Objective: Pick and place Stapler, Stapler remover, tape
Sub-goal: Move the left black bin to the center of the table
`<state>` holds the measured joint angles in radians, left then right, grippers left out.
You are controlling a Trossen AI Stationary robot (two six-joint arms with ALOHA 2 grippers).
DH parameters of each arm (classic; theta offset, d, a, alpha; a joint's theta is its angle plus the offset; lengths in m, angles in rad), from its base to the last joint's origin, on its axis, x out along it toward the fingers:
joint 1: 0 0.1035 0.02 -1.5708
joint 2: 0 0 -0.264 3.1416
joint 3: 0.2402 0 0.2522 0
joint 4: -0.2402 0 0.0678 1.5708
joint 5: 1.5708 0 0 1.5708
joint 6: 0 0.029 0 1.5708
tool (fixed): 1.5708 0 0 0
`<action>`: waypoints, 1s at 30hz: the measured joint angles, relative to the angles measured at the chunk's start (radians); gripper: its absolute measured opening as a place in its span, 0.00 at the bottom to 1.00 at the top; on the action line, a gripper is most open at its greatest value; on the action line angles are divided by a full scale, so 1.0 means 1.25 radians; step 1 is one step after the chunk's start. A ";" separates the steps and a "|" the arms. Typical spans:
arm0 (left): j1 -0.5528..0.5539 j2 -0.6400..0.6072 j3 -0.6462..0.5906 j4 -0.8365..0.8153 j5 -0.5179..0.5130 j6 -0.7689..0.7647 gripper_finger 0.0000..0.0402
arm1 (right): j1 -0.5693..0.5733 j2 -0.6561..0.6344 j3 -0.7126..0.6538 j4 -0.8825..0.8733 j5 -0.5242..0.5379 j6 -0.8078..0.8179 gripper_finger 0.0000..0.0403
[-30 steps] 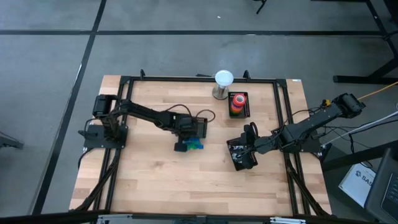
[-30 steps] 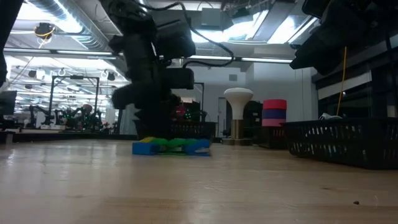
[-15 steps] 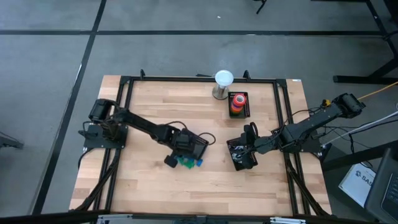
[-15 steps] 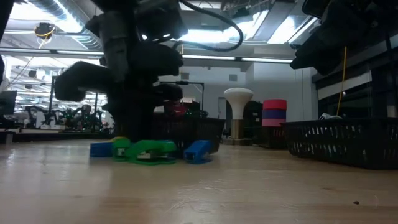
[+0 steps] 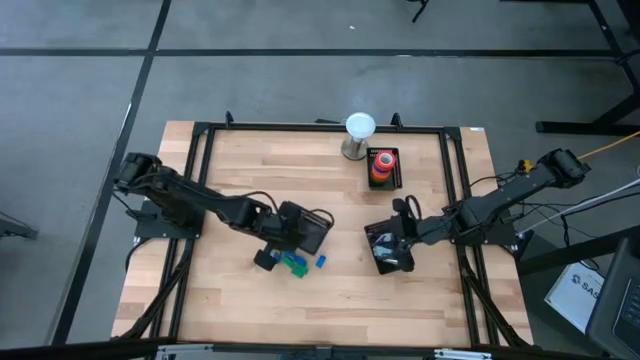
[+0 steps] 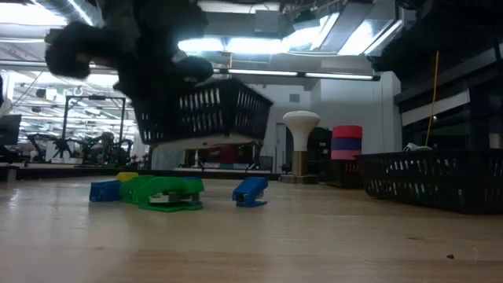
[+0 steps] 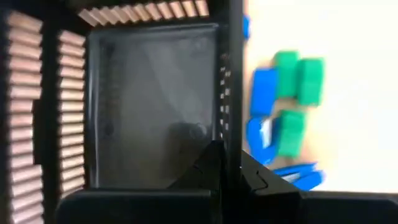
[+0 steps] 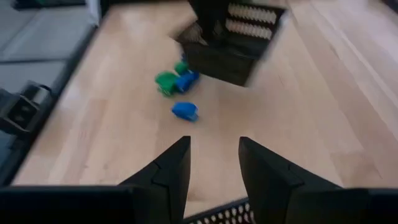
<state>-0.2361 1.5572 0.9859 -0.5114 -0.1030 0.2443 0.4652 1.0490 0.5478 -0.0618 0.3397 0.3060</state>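
The left gripper (image 7: pixel 227 168) is mostly hidden: in its own wrist view only the finger tips show, pinched fully together on the rim of a black slotted basket (image 5: pixel 305 228), which it holds tipped up off the wood, clear in the low view (image 6: pixel 200 110). Basket's inside looks bare there, though blur hides detail. Spilled on the table (image 5: pixel 250 160) just beside it lie small blocky items: green ones, one (image 6: pixel 165 192) prob. the stapler but too smeared to be sure, w/ blue pieces (image 6: pixel 104 190) touching them on one side and a separate blue piece (image 6: pixel 250 191), maybe the stapler remover, a little apart on the other. From above they read only as a green-and-blue clump (image 5: pixel 297 264) and a separate blue piece next to the basket's low edge. The tape (image 5: pixel 382 160), orange and red rolls stacked, sits in a small black tray (image 5: pixel 396 178) near the table's far edge, well apart from the spill, next to a white-topped stand (image 5: pixel 359 126). In the low view the stack shows as red over purple-ish bands (image 6: pixel 346 140), partly behind a second black basket (image 6: pixel 428 179). The right gripper (image 8: pixel 214 155) hovers over that second basket (image 5: pixel 385 250) w/ fingers spread apart, nothing between them; basket rim is cut off at the frame edge.
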 joint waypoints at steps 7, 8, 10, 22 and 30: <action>0.042 0.027 -0.062 0.096 -0.028 0.057 0.01 | 0.000 -0.169 -0.226 0.319 -0.110 -0.003 0.35; 0.045 0.030 -0.068 0.103 -0.028 0.067 0.01 | 0.000 -0.191 -0.266 0.377 -0.131 -0.003 0.35; 0.051 0.044 -0.071 0.131 -0.030 0.084 0.01 | 0.000 -0.231 -0.335 0.471 -0.162 -0.002 0.35; 0.081 0.134 -0.070 0.200 -0.026 0.130 0.01 | 0.000 -0.349 -0.433 0.513 -0.197 -0.092 0.35; 0.082 0.136 -0.070 0.204 -0.026 0.130 0.03 | -0.052 -0.453 -0.433 0.388 -0.261 -0.225 0.35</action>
<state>-0.1337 1.7267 0.8986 -0.2565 -0.1360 0.4068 0.4006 0.4825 0.0067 0.4233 0.0139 0.0252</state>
